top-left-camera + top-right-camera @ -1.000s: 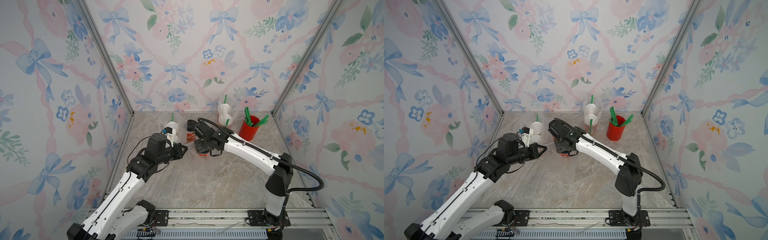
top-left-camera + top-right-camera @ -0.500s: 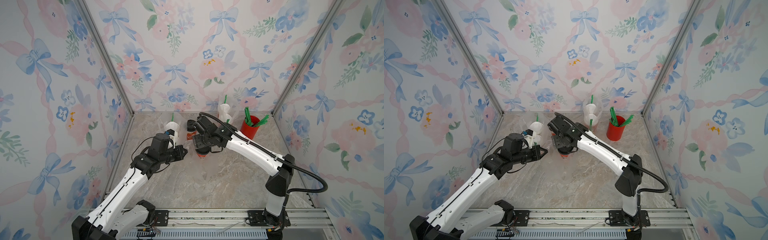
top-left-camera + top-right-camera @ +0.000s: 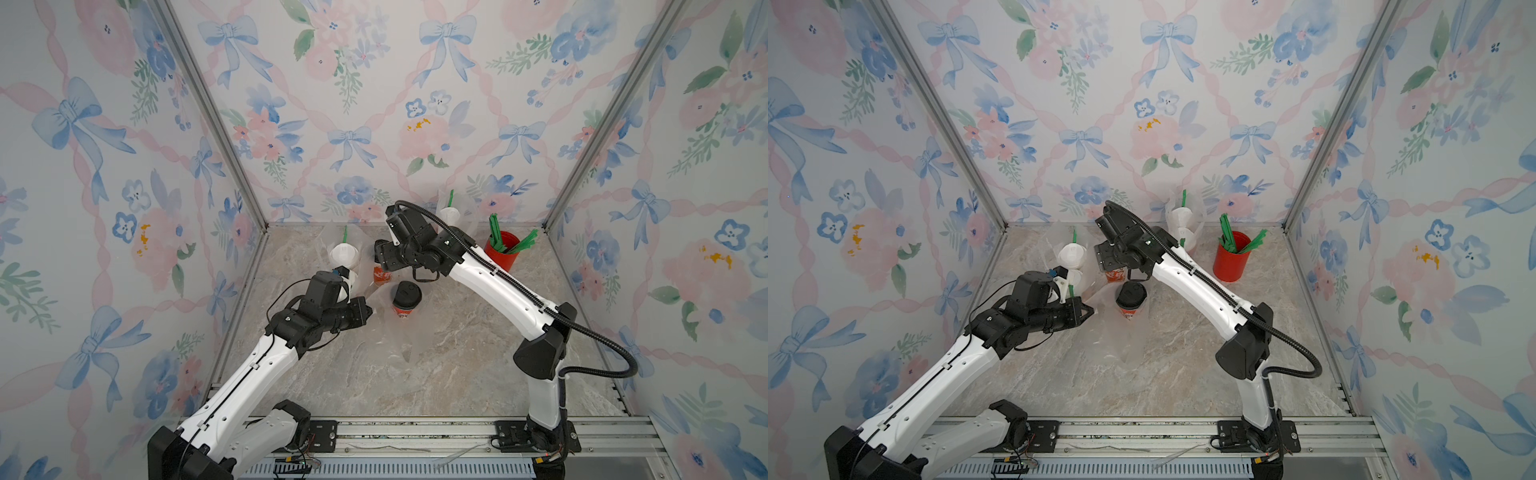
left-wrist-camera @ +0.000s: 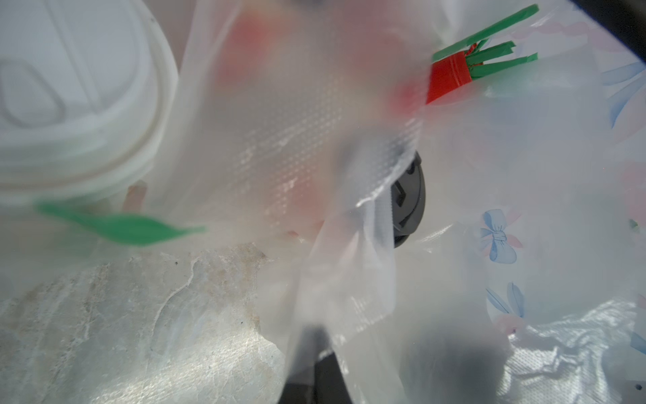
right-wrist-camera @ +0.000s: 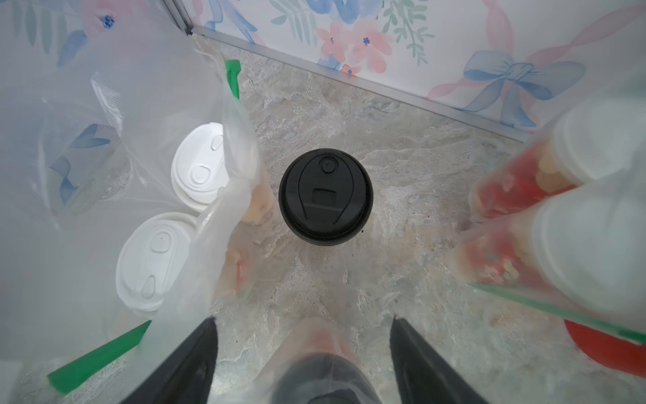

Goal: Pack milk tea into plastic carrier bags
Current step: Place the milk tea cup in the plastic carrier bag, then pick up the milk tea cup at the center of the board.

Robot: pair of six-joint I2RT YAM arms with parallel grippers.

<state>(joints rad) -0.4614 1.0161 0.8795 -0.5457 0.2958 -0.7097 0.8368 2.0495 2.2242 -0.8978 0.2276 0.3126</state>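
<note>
1. Your left hand [image 3: 368, 312] is clamped on the film of the open bag [image 4: 349, 245] and holds its mouth up over the middle of the tabletop [image 3: 436, 374].
2. Your right hand [image 5: 302, 320] is spread wide and carries nothing. In the right wrist view its fingers [image 5: 195, 363] stand either side of the bagged cup [image 3: 406, 297], apart from it.
3. That black-lidded cup shows through film and stands upright, so I judge it is inside the open bag.
4. The free cup [image 5: 325, 196], also black-lidded, stands upright on bare tabletop just behind the bagged cup. It looks like the last one to pack.
5. The left bag [image 5: 87, 147] and the back bag [image 3: 467, 218] each hold two white-lid cups [image 5: 199, 171]. The straw cup [image 3: 500, 253] is probably part of the job.
6. Expect the free cup to be top-heavy if it is full. Its paper wall will probably dent under a hard squeeze, and the lid could pop off.
7. Take the cup across its body, just below the lid rim, never by the lid, and keep it upright.
8. The bag is thin, limp and slippery, and will likely collapse if it goes slack.
9. Hold the bag by the rim or handle loop and keep it taut, so the cup's base does not snag the film and tip its neighbour.
</note>
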